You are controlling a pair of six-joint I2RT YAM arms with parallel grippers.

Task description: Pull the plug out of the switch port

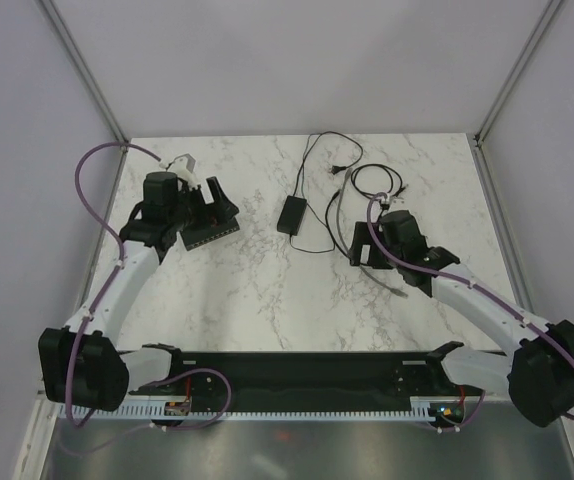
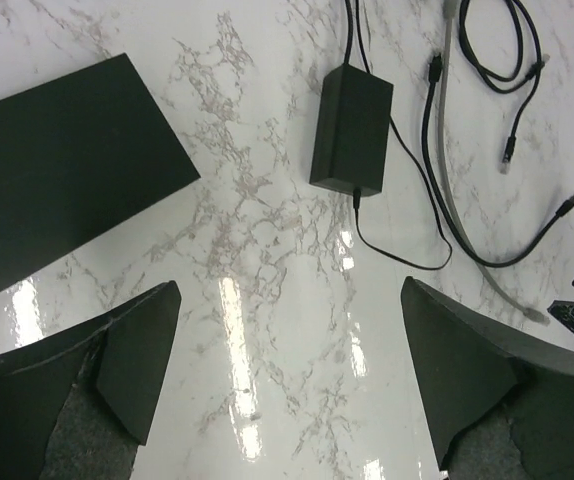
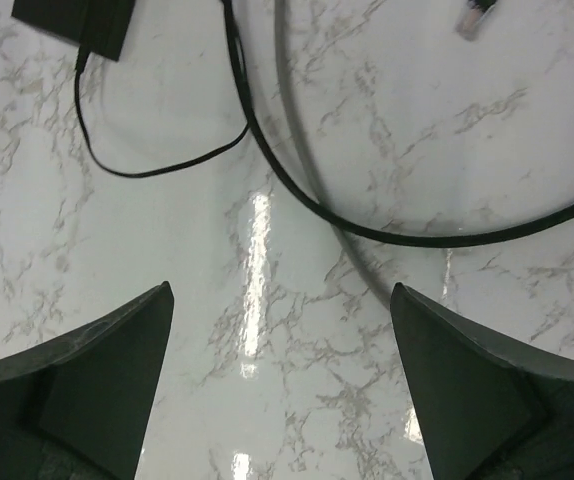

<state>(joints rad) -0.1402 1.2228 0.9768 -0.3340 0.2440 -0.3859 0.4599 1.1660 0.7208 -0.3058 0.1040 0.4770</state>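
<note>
We are holding our left gripper (image 2: 289,300) wide and empty near the flat black rectangular switch box (image 2: 67,190). Our right gripper (image 3: 282,300) is gaping empty over a grey cable (image 3: 281,60).

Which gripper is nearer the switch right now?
Left. The left gripper hovers just beside the switch, not touching it. The right gripper is farther off, on the other side of the power adapter.

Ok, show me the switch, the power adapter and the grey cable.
switch (image 2: 67,170), left wrist view, middle of its flat top.
power adapter (image 2: 352,125), left wrist view, middle of its top face.
grey cable (image 3: 286,90), right wrist view, its upper stretch.
</note>
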